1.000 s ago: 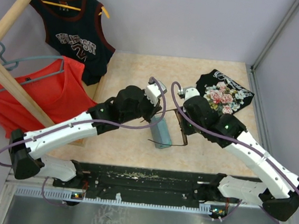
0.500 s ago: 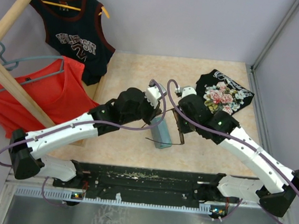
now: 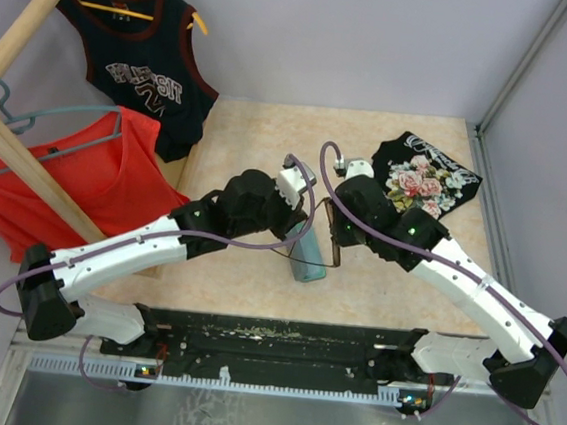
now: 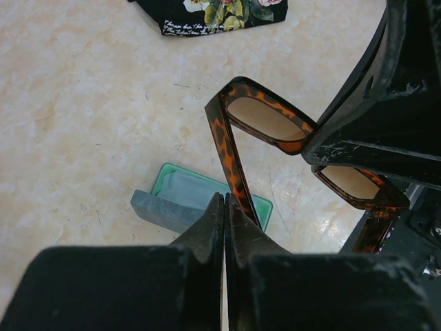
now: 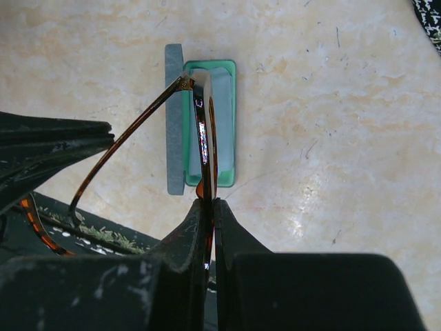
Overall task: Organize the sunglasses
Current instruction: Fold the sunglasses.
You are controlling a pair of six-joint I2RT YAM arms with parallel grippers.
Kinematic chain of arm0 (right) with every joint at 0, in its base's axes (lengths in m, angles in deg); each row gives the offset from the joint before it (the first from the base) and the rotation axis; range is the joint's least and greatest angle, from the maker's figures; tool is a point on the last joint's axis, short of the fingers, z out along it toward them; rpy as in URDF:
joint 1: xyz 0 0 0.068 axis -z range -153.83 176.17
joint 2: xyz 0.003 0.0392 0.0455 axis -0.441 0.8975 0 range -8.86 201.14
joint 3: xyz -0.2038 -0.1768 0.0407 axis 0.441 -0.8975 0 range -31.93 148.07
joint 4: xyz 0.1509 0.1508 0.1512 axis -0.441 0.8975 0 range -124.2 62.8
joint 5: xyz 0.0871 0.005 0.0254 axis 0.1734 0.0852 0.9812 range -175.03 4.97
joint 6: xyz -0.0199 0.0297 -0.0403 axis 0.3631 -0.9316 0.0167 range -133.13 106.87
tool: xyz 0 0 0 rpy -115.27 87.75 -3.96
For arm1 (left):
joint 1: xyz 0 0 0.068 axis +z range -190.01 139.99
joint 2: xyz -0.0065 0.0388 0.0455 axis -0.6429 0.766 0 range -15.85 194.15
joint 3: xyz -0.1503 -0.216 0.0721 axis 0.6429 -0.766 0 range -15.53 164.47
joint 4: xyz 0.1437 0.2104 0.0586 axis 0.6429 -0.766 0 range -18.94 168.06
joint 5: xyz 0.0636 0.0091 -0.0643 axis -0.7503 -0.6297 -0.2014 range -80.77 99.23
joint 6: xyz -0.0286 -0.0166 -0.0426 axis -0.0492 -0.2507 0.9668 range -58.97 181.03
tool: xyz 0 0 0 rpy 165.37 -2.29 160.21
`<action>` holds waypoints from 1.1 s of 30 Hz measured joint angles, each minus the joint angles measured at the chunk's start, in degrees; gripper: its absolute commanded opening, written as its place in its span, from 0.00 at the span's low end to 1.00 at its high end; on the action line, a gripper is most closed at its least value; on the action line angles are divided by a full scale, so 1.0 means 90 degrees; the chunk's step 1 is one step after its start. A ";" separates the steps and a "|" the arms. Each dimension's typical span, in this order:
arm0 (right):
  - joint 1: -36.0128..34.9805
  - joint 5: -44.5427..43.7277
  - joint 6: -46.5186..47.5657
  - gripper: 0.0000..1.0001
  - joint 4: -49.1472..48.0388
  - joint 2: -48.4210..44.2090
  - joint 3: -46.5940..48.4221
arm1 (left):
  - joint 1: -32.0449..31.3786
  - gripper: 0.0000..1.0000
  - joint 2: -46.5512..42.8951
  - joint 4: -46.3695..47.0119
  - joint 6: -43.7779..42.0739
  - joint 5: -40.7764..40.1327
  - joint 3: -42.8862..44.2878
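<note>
The sunglasses (image 4: 265,121), tortoise-brown with dark lenses, hang in the air over the open case (image 3: 303,266). The case is grey-blue outside and green inside, and a pale blue cloth (image 5: 222,103) lies in it. My right gripper (image 5: 212,201) is shut on the front frame, seen edge-on (image 5: 202,124). One temple arm (image 4: 234,165) is swung out toward my left gripper (image 4: 225,200). That gripper is shut with nothing between its fingers, and the temple runs along the outside of one fingertip. In the top view both grippers (image 3: 297,224) (image 3: 336,240) meet above the case.
A folded black floral garment (image 3: 425,178) lies at the back right. A wooden rack (image 3: 27,163) with a red top (image 3: 85,188) and a black jersey (image 3: 141,73) stands at the left. A black rail (image 3: 281,338) runs along the near edge.
My right arm has carried the sunglasses slightly left, and they still hang over the case. The left gripper has shifted slightly with them. Both stay shut.
</note>
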 measured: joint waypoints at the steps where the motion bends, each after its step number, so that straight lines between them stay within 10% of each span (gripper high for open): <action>1: 0.0000 0.0002 -0.0019 0.00 -0.0036 0.0000 0.0000 | 0.0000 0.00 0.0000 0.0000 0.0005 0.0007 -0.0017; 33: 0.0002 0.0056 -0.0362 0.00 -0.0782 0.0333 0.0005 | -0.0155 0.00 0.0240 0.0092 0.0119 0.0233 0.0010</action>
